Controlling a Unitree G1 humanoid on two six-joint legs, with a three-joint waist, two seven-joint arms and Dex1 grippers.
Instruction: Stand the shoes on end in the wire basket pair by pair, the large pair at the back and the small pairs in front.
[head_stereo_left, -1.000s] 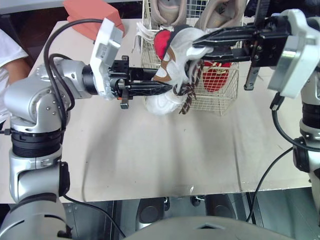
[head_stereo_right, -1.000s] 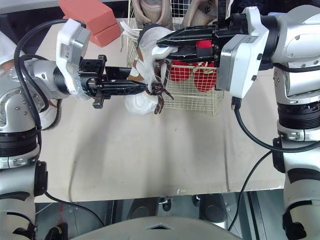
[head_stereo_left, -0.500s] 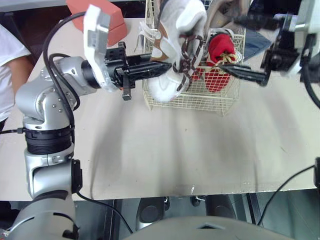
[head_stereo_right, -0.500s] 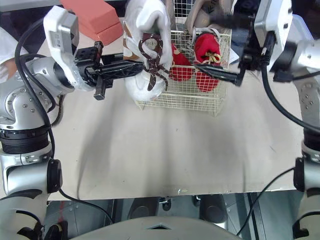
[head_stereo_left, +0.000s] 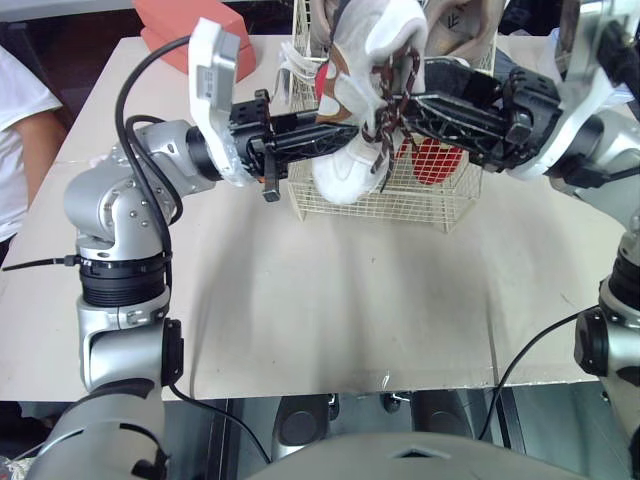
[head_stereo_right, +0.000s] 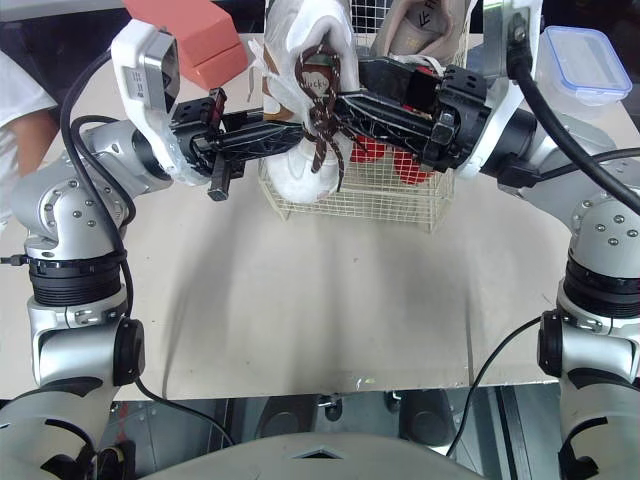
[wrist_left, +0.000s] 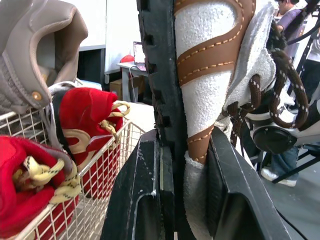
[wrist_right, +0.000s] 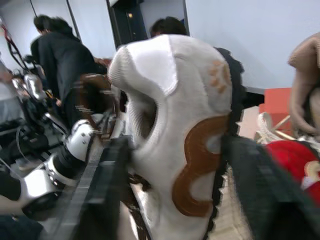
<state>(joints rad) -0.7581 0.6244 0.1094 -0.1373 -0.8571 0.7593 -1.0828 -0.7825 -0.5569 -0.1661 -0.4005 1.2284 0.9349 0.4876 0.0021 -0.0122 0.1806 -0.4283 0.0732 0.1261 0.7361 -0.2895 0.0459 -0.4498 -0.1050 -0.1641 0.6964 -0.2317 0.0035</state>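
While the pale worktop (head_stereo_left: 330, 300) bears it, the wire basket (head_stereo_left: 425, 200) holds a large tan pair (head_stereo_right: 420, 25) on end at the back. Over the basket's front left corner a white shoe (wrist_right: 170, 125) is held upright, with brown straps and a black sole. The left fingers (wrist_left: 135, 200) clamp its sole and side, and the right fingers (head_stereo_left: 450, 110) close on it from the opposite side. A small red pair (wrist_left: 95, 115) with yellow cords sits in front. Dark brown laces (head_stereo_left: 385, 110) dangle.
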